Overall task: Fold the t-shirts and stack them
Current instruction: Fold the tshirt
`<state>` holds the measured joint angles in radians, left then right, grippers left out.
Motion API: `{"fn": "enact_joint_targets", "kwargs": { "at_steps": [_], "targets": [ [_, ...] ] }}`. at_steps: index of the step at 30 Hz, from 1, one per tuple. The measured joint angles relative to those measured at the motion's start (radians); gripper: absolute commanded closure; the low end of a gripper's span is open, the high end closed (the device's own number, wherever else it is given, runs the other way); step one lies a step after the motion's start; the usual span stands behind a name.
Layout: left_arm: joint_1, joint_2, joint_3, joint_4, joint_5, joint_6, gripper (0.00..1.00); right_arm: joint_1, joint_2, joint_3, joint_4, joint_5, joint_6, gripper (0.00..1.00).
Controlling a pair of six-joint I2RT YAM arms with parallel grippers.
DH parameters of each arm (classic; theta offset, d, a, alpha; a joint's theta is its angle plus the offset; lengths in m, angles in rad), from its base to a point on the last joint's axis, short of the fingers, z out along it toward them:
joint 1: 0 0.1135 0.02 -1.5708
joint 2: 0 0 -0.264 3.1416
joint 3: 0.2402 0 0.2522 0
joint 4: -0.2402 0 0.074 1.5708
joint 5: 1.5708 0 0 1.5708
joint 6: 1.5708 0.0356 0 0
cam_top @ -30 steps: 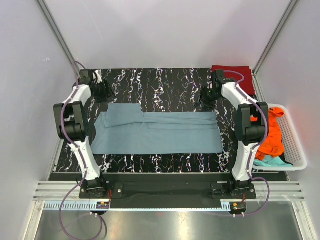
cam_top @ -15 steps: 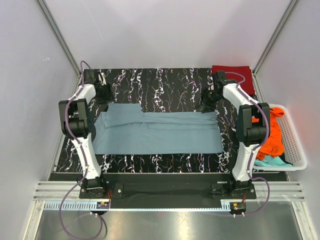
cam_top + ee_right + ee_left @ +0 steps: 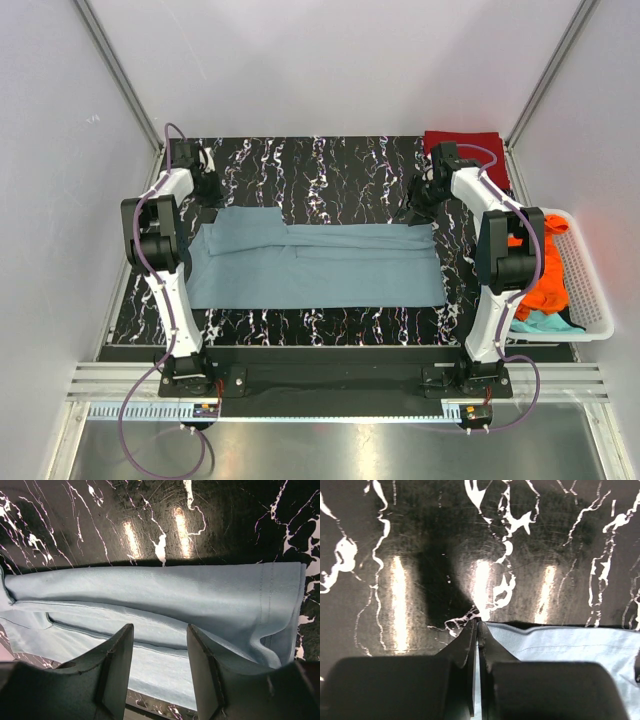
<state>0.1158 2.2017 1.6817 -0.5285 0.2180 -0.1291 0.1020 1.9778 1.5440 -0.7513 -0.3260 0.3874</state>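
Closing is the main change from a second ago: my left gripper (image 3: 476, 625) stood apart then, and now its fingers (image 3: 462, 645) are pressed together. That arm has also moved down toward the black marbled table (image 3: 330, 170). The fingertips meet right at the far left corner of the grey-blue t-shirt (image 3: 320, 265), touching its edge; I cannot tell whether any cloth is pinched between them. My right arm has shifted slightly back and outward. My right gripper (image 3: 160, 630) has its jaws apart, holding nothing, hanging over the right end of the same shirt, which lies folded lengthwise across the table. The dark red t-shirt (image 3: 470, 145) lies folded at the back right corner. The orange t-shirt (image 3: 545, 275) and the teal t-shirt (image 3: 540, 322) are bunched in the white basket (image 3: 585, 275) beside the table's right edge.
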Motion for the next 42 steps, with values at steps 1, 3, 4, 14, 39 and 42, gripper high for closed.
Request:
{"fn": "enact_joint_targets", "kwargs": {
  "at_steps": [1, 3, 4, 14, 39, 42],
  "targets": [
    [0.000, 0.000, -0.001, 0.000, 0.006, 0.000, 1.00, 0.000, -0.001, 0.000, 0.000, 0.000, 0.001, 0.47],
    [0.000, -0.003, -0.007, 0.001, 0.018, -0.003, 1.00, -0.003, -0.002, 0.000, 0.000, 0.000, 0.002, 0.47],
    [0.000, -0.007, -0.011, 0.000, 0.024, -0.003, 1.00, -0.004, -0.002, 0.000, 0.000, 0.000, 0.003, 0.46],
    [-0.006, -0.315, -0.135, -0.016, 0.076, -0.081, 1.00, -0.009, -0.001, -0.024, -0.006, 0.002, 0.038, 0.46],
    [-0.028, -1.245, -0.936, -0.021, 0.173, -0.373, 1.00, -0.144, 0.020, -0.079, -0.028, -0.043, 0.109, 0.46],
    [-0.028, -1.274, -0.998, -0.039, 0.170, -0.426, 1.00, -0.156, 0.021, -0.079, -0.028, -0.042, 0.110, 0.46]
  ]
}}
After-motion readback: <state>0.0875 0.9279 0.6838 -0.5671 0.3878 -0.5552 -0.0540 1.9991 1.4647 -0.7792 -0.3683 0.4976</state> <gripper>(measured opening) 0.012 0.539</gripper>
